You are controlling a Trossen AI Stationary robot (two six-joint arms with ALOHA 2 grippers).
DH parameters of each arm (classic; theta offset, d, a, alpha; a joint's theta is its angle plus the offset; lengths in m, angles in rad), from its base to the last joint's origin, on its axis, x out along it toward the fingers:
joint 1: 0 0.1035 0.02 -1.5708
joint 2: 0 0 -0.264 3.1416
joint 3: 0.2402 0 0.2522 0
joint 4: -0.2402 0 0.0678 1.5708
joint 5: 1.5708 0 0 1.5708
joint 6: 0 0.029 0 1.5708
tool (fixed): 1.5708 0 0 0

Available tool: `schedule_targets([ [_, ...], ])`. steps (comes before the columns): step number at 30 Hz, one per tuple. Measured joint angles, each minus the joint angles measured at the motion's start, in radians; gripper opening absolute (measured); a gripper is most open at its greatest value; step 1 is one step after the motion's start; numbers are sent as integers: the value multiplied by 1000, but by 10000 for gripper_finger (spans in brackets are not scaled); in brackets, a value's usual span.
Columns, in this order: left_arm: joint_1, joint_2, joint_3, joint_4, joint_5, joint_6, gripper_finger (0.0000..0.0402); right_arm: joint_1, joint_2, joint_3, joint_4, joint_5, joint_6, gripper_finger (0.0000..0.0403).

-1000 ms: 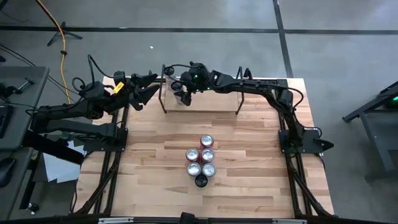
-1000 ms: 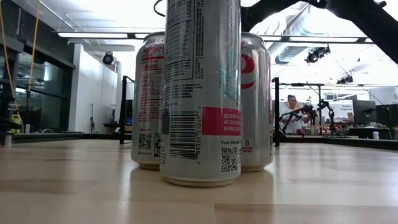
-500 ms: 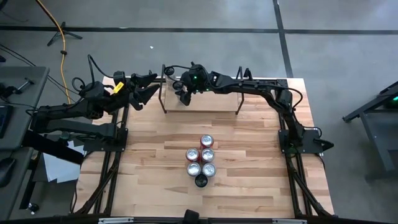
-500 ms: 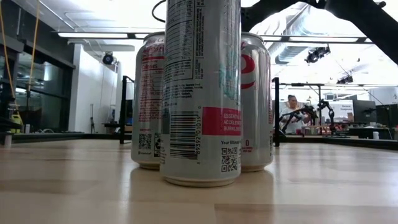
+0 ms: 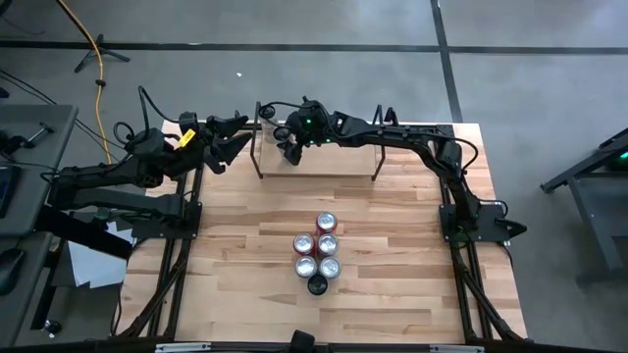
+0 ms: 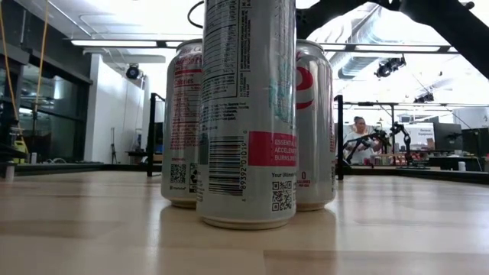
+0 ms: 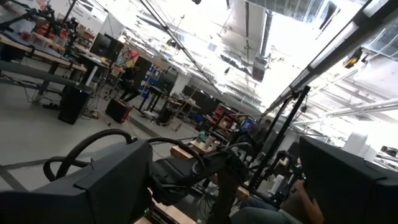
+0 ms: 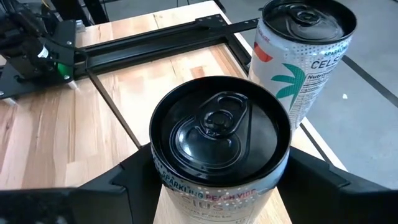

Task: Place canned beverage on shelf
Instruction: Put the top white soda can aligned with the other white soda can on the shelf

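Black-lidded can (image 8: 219, 134) sat pinched between right gripper (image 5: 290, 147) jaws over the shelf (image 5: 324, 162) beside a white can (image 8: 305, 53); next likely lowering, release; left gripper (image 5: 224, 137) jaws spread, idle.

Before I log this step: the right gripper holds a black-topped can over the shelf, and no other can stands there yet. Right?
Not quite. The right gripper does hold the black-topped can over the shelf, but the right wrist view shows a white can already standing there.
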Motion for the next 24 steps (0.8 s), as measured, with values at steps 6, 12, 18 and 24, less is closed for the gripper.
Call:
schedule_targets([
  [6, 0, 0, 0, 0, 0, 0, 372, 0, 0, 0, -2, 1, -3, 257],
  [12, 0, 0, 0, 0, 1, 0, 372, 0, 2, -3, -22, 1, -3, 309],
  [18, 0, 0, 0, -1, 1, 0, 372, -1, 2, -3, -14, 0, -27, 361],
  [24, 0, 0, 0, -2, 1, 0, 372, -4, -9, -3, -18, 0, -33, 380],
])
